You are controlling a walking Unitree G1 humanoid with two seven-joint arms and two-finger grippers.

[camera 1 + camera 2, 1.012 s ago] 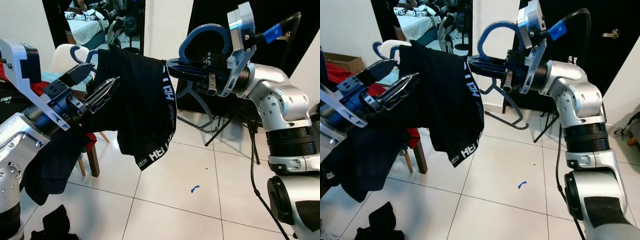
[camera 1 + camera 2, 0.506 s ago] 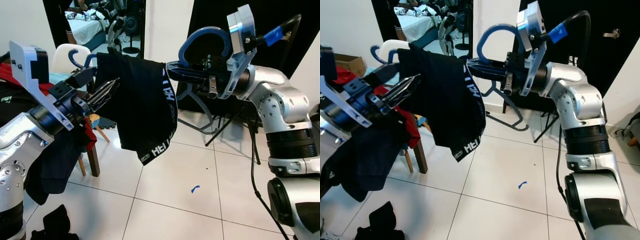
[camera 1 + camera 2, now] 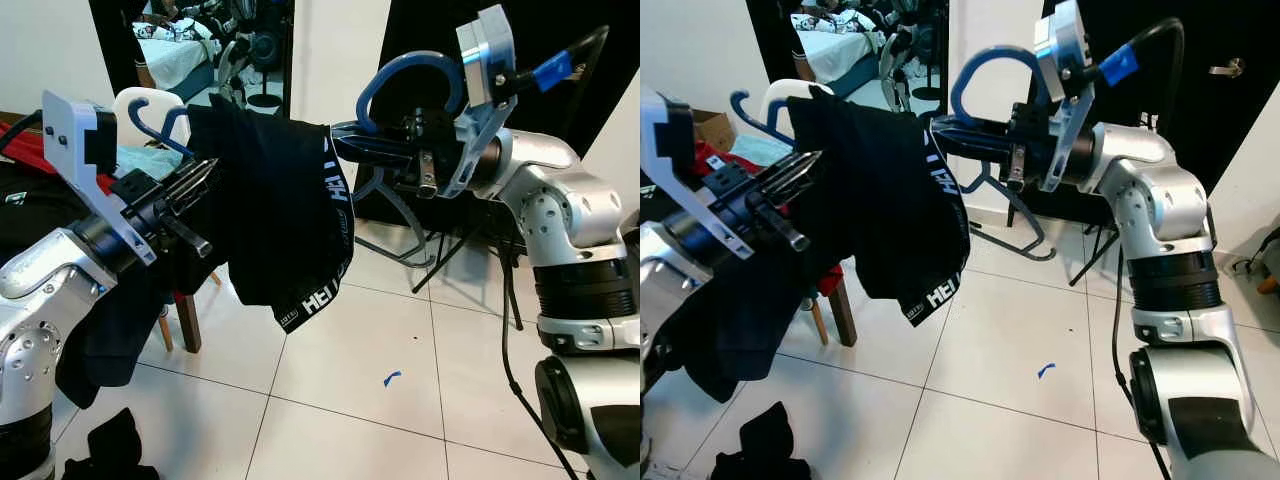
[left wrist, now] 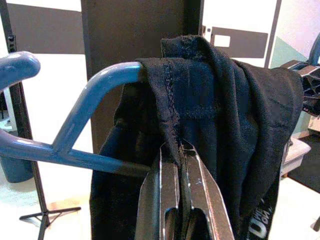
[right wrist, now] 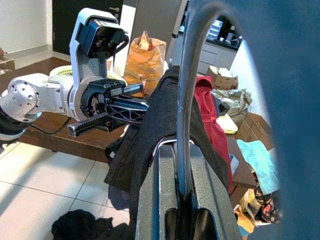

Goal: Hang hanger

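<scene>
A blue plastic hanger (image 3: 408, 68) is held out level in front of me, with my right gripper (image 3: 342, 142) shut on its bar near the hook. Black shorts (image 3: 290, 210) with white lettering on the waistband are draped over the hanger's left end (image 4: 90, 100). My left gripper (image 3: 203, 174) is at the shorts' left side, shut on the edge of the black fabric (image 4: 172, 120). In the right wrist view the hanger's bar (image 5: 186, 100) runs between my right fingers (image 5: 162, 170), with the left arm beyond it.
A wooden table (image 3: 186, 320) piled with red and dark clothes stands at the left, a white chair (image 3: 130, 105) behind it. Dark clothing (image 3: 110, 450) lies on the tiles at bottom left. Black stand legs (image 3: 450, 250) spread behind the hanger. A blue scrap (image 3: 390, 378) lies on the floor.
My left gripper's fingers, spread apart a second ago, have closed on the shorts' edge, and the left arm has barely moved. The right arm holds still.
</scene>
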